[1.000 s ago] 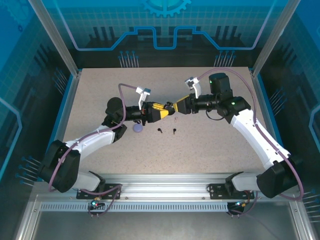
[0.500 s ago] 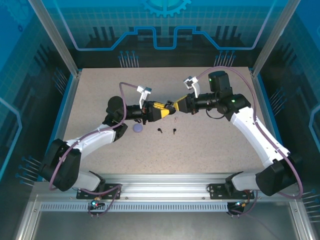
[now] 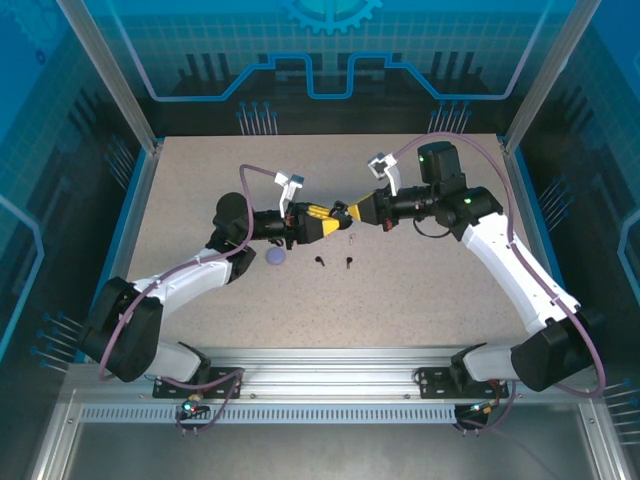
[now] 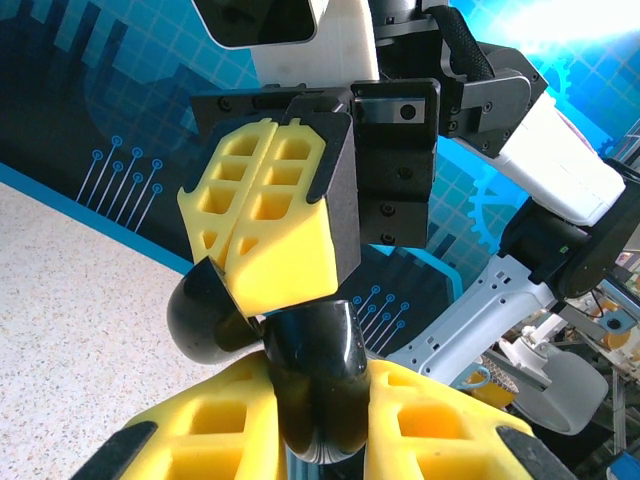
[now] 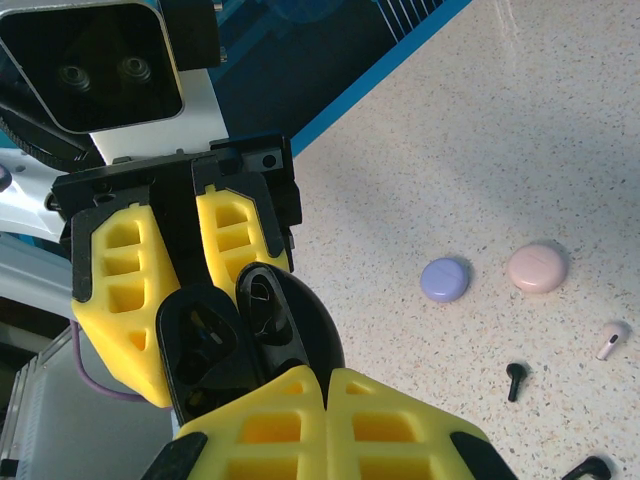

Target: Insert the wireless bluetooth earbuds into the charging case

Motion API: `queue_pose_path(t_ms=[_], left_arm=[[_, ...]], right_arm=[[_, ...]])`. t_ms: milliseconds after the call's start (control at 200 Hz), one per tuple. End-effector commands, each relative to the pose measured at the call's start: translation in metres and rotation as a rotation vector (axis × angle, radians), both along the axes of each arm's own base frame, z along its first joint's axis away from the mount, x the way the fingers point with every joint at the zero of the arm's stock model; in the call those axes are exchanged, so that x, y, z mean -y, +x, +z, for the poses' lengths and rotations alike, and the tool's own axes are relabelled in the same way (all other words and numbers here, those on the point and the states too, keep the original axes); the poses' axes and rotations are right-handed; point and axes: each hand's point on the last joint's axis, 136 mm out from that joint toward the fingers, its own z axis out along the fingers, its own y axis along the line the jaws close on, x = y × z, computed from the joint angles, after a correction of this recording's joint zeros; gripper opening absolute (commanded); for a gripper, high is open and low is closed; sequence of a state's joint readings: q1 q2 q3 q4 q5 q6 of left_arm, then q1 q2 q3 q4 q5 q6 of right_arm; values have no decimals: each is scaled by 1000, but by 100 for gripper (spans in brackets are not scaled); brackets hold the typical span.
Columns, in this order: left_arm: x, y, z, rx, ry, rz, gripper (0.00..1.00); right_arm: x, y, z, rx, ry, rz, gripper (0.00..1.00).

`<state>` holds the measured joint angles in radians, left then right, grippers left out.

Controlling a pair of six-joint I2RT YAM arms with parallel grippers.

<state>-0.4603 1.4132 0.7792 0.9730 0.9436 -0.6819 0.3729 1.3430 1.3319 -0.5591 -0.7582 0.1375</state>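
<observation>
Yellow left fingers (image 4: 400,385): clamped from both sides on the lower half of the black charging case (image 4: 312,350), holding it up off the worktop (image 3: 430,290).
Yellow right fingers (image 5: 290,405): pressed together tip to tip at the case's swung-open half (image 4: 205,312). I cannot tell whether a sliver of its rim is pinched between them.
Case: open, its two glossy halves splayed between the two sets of fingers. The hollows are dark, and I cannot tell whether anything sits in them.
First black earbud (image 3: 320,261): lying loose on the worktop, just nearer the arm bases than the meeting fingers.
Second black earbud (image 3: 348,263): beside the first but apart from it, also loose.
Pale pink earbud (image 3: 352,238): on the worktop close under the right fingers.
Lavender case (image 3: 276,257): shut, resting beside the left arm's forearm.
Pink case (image 5: 537,267): shut, just beside the lavender one.
Slip risk: the shell is smooth and rounded, so the right tips have little to bear on. If they slide off, the open half would likely swing shut.
Twist risk: both arms act on one small case. Any pull out of line with the hinge could lever it out of the left clamp or strain the hinge.
Drop risk: a case that comes free would likely fall among the loose earbuds and scatter them.
Seating risk: with the case tilted in the air, a tiny stemmed earbud could miss its hollow and roll out.
</observation>
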Motion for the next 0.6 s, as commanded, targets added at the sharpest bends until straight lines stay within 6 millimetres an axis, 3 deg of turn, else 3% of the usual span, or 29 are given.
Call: queue_pose_path(t_ms=[0,145,595], left_arm=[[8,-9,12,57,-10,-48,23],[8,-3,11,62,-4,-12,36],[1,-3,15,81,103,-19,57]], right_arm=[[-1,-4,21,64,8,-9,0],[-3,-6,18,99,-45,-29,0],[7,1,22,159,-133,-78,0]])
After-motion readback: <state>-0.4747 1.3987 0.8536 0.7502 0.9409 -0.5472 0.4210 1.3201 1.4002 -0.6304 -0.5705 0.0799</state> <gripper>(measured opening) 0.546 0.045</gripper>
